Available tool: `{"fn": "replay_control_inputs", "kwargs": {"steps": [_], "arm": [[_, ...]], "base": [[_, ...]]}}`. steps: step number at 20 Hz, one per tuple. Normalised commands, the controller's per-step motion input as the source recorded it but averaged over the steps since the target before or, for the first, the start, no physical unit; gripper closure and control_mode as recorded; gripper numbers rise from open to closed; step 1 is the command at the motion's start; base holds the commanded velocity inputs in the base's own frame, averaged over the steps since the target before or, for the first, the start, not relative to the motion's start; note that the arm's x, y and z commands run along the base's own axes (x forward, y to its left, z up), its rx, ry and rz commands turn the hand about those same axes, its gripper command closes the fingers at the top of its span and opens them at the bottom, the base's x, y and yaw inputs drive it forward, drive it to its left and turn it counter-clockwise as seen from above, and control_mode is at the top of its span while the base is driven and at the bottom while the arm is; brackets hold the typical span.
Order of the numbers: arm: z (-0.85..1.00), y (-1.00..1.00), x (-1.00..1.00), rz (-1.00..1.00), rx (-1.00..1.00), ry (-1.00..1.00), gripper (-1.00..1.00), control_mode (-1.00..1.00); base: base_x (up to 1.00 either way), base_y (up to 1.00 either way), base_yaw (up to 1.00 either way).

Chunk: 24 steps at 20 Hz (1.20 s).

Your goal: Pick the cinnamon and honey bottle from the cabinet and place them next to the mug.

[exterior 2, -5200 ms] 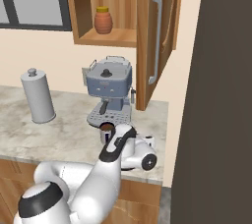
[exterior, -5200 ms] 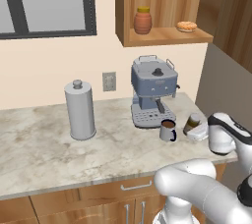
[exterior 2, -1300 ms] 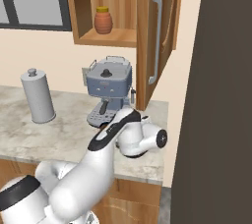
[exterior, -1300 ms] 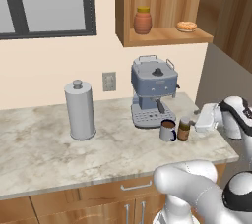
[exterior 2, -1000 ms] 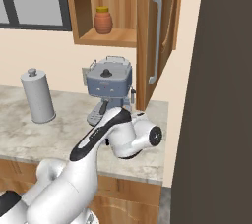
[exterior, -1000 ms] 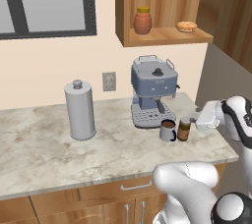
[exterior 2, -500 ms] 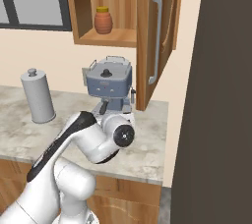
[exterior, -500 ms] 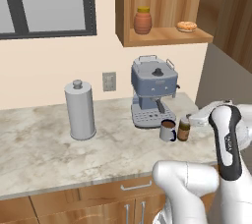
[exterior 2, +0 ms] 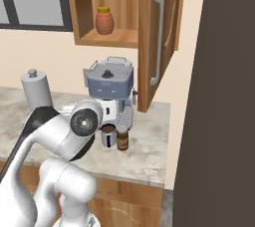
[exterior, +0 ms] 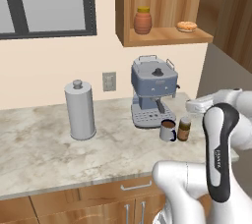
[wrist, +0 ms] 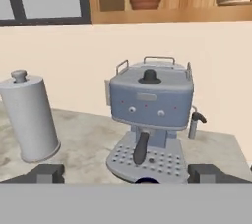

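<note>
The end effector (wrist: 126,173) is spread wide: its two dark finger tips (wrist: 45,173) stand near opposite sides of the hand view with nothing between them. It holds nothing and touches nothing. It hangs above the desk (exterior: 44,144), facing the coffee machine (wrist: 150,120), just above the mug.

The cinnamon (exterior: 184,129) stands upright on the desk, just beside the mug (exterior: 167,130), on the side away from the coffee machine. In the right base view the same pair, cinnamon (exterior 2: 122,138) and mug (exterior 2: 108,135), stand directly in front of the drip tray. This placement matches the task's target position, so the first item can be judged as delivered.

The honey bottle (exterior: 142,20) stands upright on the shelf of the cabinet (exterior: 167,36), near the left wall of the opening. A flat round pastry (exterior: 187,25) lies on the same shelf, well apart to the right. The open cabinet door (exterior 2: 159,37) hangs beside the opening and leaves the shelf accessible.

The wide, empty jaws suit the next step, judged to be a reach upward for the honey bottle. A tall grey lidded canister (exterior: 80,110) stands well to the left, clear of that path.
</note>
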Motion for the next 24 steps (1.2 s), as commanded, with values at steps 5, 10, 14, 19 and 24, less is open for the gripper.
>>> {"fn": "replay_control_inputs", "kwargs": {"steps": [5,10,14,19,24], "arm": [[1.00,0.03,-0.46,-0.11,0.00,0.08,-1.00,-1.00],[0.83,0.07,-0.07,-0.07,0.00,0.07,-1.00,-1.00],[0.87,0.09,0.01,-0.03,0.00,0.08,-1.00,-1.00],[0.76,0.00,0.19,-0.01,0.00,0.06,-1.00,-1.00],[0.11,0.00,0.63,0.00,0.00,0.00,-1.00,-1.00]], "base": [[0.00,0.00,0.00],[0.00,0.00,0.00],[0.00,0.00,0.00],[0.00,0.00,0.00],[0.00,0.00,0.00]]}}
